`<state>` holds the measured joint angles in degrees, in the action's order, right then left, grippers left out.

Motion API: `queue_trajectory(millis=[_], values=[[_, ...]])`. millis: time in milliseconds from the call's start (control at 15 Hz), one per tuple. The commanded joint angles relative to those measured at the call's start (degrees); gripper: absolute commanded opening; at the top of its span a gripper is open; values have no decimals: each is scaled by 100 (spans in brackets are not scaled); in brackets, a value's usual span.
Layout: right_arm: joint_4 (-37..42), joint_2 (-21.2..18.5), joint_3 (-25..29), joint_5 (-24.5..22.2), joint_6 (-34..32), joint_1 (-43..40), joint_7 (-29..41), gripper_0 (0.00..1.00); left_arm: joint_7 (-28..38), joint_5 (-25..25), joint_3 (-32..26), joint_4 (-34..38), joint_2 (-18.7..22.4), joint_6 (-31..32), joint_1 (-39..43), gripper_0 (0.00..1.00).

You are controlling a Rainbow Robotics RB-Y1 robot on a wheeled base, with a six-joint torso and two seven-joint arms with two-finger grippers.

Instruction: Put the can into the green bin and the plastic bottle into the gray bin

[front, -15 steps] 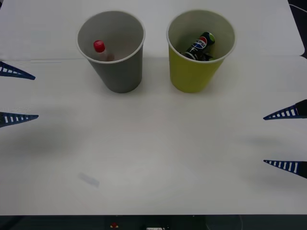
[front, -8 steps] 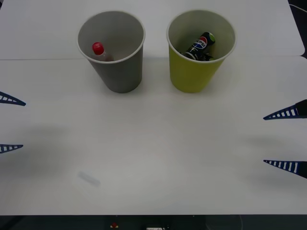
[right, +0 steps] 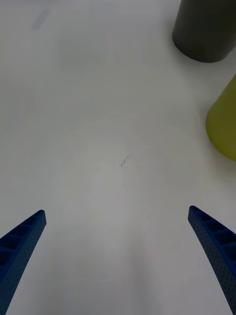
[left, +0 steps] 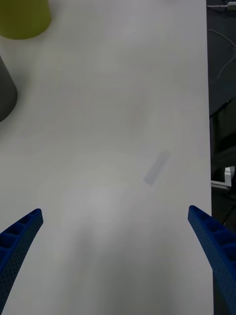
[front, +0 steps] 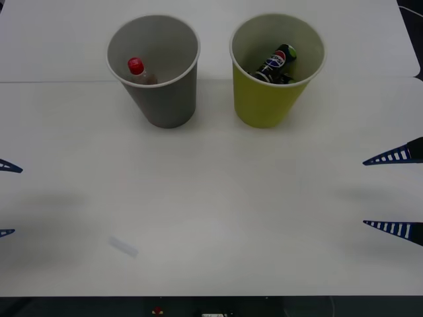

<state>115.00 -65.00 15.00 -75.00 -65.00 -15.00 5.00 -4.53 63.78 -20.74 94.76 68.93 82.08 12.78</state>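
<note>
Lying already in the green bin (front: 268, 99), the can (front: 276, 63) looks light and slick, best gripped around its body, while the bottle (front: 139, 71) stands in the gray bin (front: 165, 99); both grippers, left (front: 5, 199) and right (front: 395, 191), hang spread apart and empty.

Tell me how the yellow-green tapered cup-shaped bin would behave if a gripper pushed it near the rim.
The yellow-green tapered cup-shaped bin probably tips rather than slides: its base is narrower than its rolled rim. It looks thin-walled and light, so the small dark Pepsi can leaning inside may shift its balance.
</note>
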Motion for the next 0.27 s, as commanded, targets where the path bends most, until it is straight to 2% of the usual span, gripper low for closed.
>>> queue_trajectory(millis=[67, 267], values=[[0, 0, 0, 0, 0, 0, 0, 100, 40, -6, -44, 17, 7, 18, 58, 100], [0, 0, 0, 0, 0, 0, 0, 100, 49, 3, -44, 17, 16, 18, 58, 100]])
